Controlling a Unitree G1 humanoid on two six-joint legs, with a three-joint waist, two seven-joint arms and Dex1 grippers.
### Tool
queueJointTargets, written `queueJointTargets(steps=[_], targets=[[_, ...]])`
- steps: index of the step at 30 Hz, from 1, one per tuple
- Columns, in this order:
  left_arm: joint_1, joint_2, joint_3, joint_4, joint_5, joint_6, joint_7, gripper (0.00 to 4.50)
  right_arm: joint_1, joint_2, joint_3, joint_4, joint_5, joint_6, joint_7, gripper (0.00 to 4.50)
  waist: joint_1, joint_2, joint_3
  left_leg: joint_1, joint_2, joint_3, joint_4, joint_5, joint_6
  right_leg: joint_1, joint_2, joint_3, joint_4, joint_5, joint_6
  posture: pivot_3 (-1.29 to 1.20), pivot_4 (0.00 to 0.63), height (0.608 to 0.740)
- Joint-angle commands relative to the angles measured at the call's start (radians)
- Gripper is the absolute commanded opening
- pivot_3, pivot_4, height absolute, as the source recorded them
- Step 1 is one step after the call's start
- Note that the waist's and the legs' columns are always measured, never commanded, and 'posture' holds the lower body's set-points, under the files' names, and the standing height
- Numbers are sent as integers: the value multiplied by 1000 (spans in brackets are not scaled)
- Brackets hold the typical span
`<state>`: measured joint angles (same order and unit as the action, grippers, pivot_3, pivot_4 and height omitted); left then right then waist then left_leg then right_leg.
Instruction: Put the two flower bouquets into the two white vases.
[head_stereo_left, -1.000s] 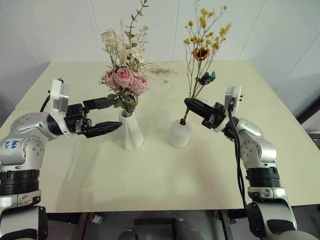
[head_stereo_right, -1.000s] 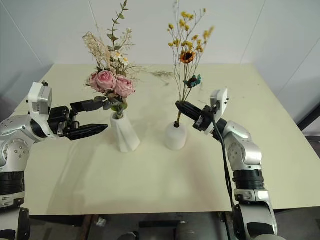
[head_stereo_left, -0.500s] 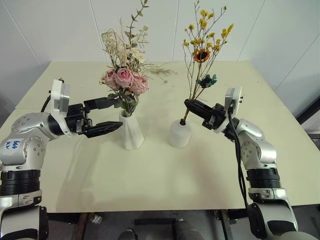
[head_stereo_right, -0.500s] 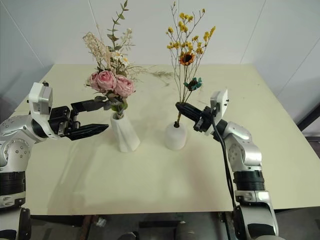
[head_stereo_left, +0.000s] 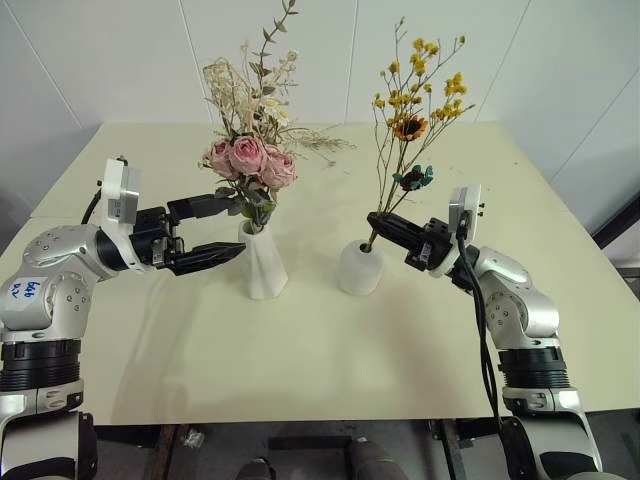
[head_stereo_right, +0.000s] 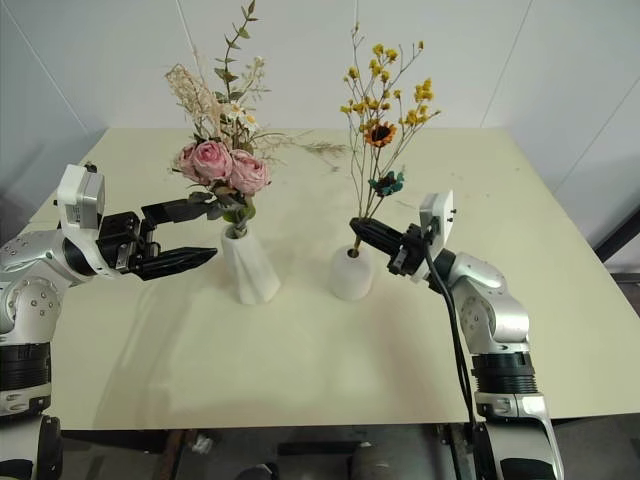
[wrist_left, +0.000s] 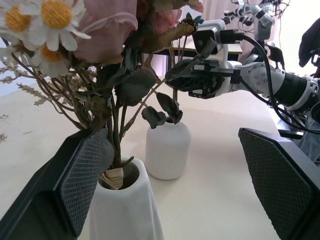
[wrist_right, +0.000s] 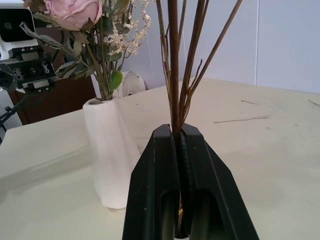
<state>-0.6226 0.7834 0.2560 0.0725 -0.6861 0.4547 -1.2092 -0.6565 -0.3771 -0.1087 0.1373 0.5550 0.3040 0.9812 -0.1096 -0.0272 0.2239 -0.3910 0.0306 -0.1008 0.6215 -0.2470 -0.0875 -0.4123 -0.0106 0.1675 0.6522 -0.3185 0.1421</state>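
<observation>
Table (head_stereo_left: 300, 370): we see a pale yellow-green top carrying both vases near its middle, side by side and apart.
Tall vase (head_stereo_left: 263, 264): we find the twisted white cone on the left, upright.
Roses (head_stereo_left: 248, 157): we see three pink blooms with beige sprigs and a leafy stalk, stems already down in the tall vase's mouth.
Left gripper (head_stereo_left: 220, 229): we find its two black fingers spread wide and holding nothing; it hangs just left of the tall vase, one finger near the rose stems, the other beside the vase wall.
Round vase (head_stereo_left: 360, 267): we see the short white dome right of the tall vase, upright.
Yellow bouquet (head_stereo_left: 412, 105): we see thin stems with small yellow blossoms and one small sunflower, leaning slightly right; the stem ends sit at the round vase's top hole.
Right gripper (head_stereo_left: 381, 222): we find its fingers closed tight on the yellow bouquet's bundled stems, just above the round vase.
</observation>
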Motion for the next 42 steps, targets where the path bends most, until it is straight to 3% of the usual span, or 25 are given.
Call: queueJointTargets(steps=[1, 3, 6, 10, 17, 25, 29, 36, 42], targets=[[-6, -5, 29, -26, -20, -13, 7, 4500, -14, -2, 21, 27, -43, -65, 19, 59, 0, 0, 0, 0, 0, 0, 0, 0, 0, 0, 0, 0, 0, 0, 0, 0, 150, 740], [-6, -6, 29, -26, -20, -14, 8, 4500, -21, 6, 24, 51, -62, -102, 13, 59, 0, 0, 0, 0, 0, 0, 0, 0, 0, 0, 0, 0, 0, 0, 0, 0, 150, 740], [-7, -8, 29, -26, -19, -14, 11, 4500, -37, 14, 27, 76, -82, -142, 12, 690, 0, 0, 0, 0, 0, 0, 0, 0, 0, 0, 0, 0, 0, 0, 0, 0, 150, 740], [-3, -7, 34, -31, -19, -13, 12, 4500, -33, 0, 15, 46, -78, -151, 18, 2005, 0, 0, 0, 0, 0, 0, 0, 0, 0, 0, 0, 0, 0, 0, 0, 0, 150, 740], [17, 0, 43, -28, -11, -20, 11, 4500, 57, -122, -31, -94, -31, -60, 40, 4324, 4, 0, 0, 0, 0, 0, -1, 0, 0, 0, 0, 0, -1, 0, 0, 0, 150, 740], [85, 47, 72, 10, 11, -52, -27, 4500, 273, -389, -184, -224, 55, 82, 120, 4418, 23, 0, 0, 0, 0, 0, -1, 0, 0, 0, 0, 0, -4, 0, 0, 0, 150, 740], [112, 69, 80, 20, 12, -62, -44, 4500, 329, -493, -253, -197, 50, 66, 168, 4418, 25, 0, 0, 0, 0, 1, -2, 0, 0, 1, 0, 0, -6, 0, 0, 0, 150, 740], [74, 74, 61, 95, 38, -110, -82, 4500, 347, -585, -280, -162, 4, -6, 231, 4418, 26, 0, 0, 0, 0, 2, -1, 0, 0, 2, 0, 1, -8, 0, 0, 0, 150, 740], [119, 41, 80, 73, 37, -135, -53, 4500, 411, -597, -313, -209, 0, -26, 221, 4418, 29, 0, 0, 0, 0, 2, -3, 0, 1, 2, 0, 1, -8, 0, 1, 0, 150, 740]])
